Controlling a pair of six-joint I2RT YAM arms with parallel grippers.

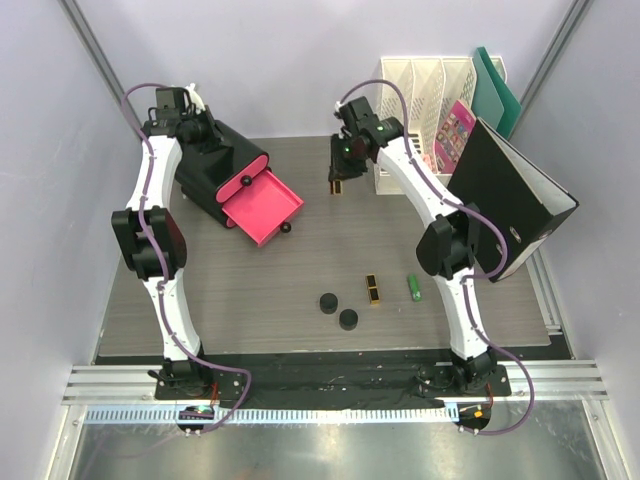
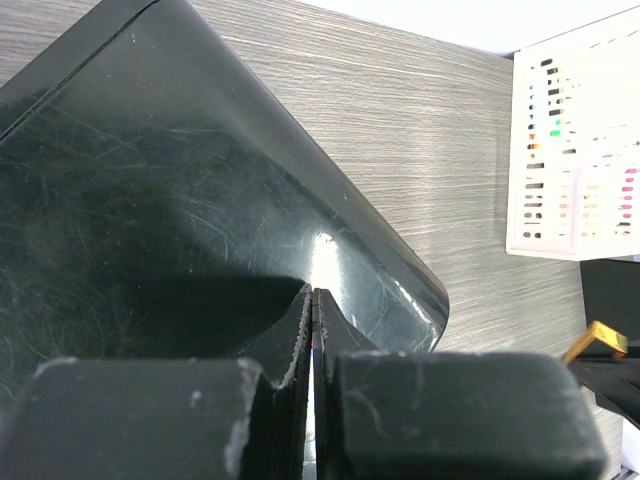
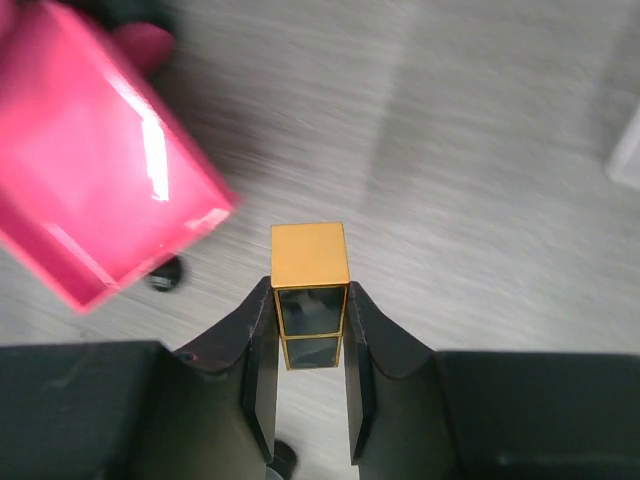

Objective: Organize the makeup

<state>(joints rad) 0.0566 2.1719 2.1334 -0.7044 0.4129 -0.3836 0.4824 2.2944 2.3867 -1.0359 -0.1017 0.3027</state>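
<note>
Your right fingers [image 3: 266, 305] were partly closed and clamped on a black-and-gold case [image 3: 310, 265]. One pad pressed on each long side, and its gold end stuck out past the tips. That case was held above the grey tabletop [image 1: 200, 290], just beside the pulled-out pink drawer [image 1: 262, 208], and it touched neither.

Your left fingers [image 2: 305, 310] were pressed fully together with nothing between them. Their tips sat at the glossy top of the black box [image 2: 150, 200]. Whether they bore down on it could not be told.

The drawer stuck out from the front of that box, with its pink floor in view.

On the tabletop nearer the arm bases lay two black round compacts [image 1: 328, 303] [image 1: 348, 320], close together. A second black-and-gold case [image 1: 372, 290] lay to their right, and a green tube [image 1: 414, 288] lay beyond it.

At the back right stood a white file organizer [image 1: 425, 85], which held a pink booklet [image 1: 455, 130] and a green folder [image 1: 492, 90]. A black binder [image 1: 510, 200] leaned in front of it.
</note>
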